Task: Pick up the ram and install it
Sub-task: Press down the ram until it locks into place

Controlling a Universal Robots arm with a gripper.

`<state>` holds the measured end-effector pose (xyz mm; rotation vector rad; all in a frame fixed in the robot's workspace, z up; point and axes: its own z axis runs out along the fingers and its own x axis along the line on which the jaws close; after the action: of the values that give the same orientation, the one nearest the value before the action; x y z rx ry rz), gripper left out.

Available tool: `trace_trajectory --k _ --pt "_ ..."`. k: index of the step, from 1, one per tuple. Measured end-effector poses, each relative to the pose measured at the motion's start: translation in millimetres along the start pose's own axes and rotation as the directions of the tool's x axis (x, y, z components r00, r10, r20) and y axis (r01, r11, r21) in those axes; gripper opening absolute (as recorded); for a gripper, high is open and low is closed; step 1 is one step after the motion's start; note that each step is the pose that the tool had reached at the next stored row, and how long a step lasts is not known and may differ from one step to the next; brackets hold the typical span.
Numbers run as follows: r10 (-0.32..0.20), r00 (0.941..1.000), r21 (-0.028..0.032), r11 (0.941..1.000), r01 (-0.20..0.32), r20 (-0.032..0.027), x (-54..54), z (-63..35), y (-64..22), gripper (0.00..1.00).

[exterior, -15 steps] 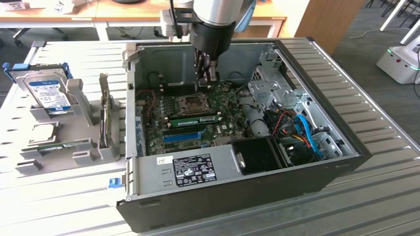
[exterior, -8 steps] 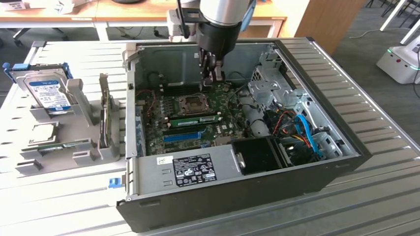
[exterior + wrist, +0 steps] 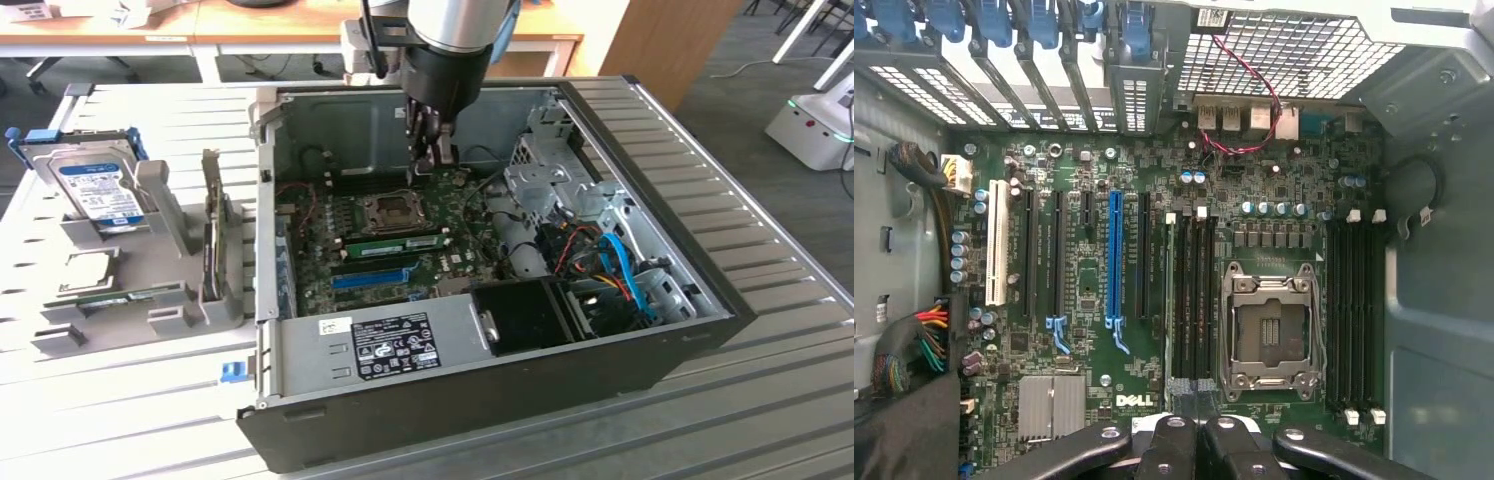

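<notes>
The ram (image 3: 400, 243), a narrow green stick, stands on edge in a slot of the motherboard (image 3: 461, 215) between the CPU socket (image 3: 396, 209) and the blue slot (image 3: 370, 277), inside the open computer case. My gripper (image 3: 437, 165) hangs inside the case above the board, toward the case's back wall and apart from the ram. Its black fingers (image 3: 1172, 448) are pressed together with nothing visible between them. In the wrist view my gripper (image 3: 1199, 445) looks down on the black memory slots (image 3: 1192, 300) beside the CPU socket (image 3: 1269, 330). There I cannot make out the ram edge-on.
The case's metal walls (image 3: 280, 200) ring the board, with drive cages and cables (image 3: 607, 270) at the exterior view's right. On the exterior view's left a grey holder (image 3: 167, 215) carries a blue-labelled hard drive (image 3: 96, 190), an upright card (image 3: 211, 225) and another green board (image 3: 114, 296).
</notes>
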<state>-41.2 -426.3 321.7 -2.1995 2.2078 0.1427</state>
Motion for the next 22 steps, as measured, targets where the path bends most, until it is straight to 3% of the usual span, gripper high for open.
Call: trace_trajectory --k 22 --pt "0.0 1.0 0.0001 1.0 0.0 0.0 -1.2 -14.7 0.7 0.11"
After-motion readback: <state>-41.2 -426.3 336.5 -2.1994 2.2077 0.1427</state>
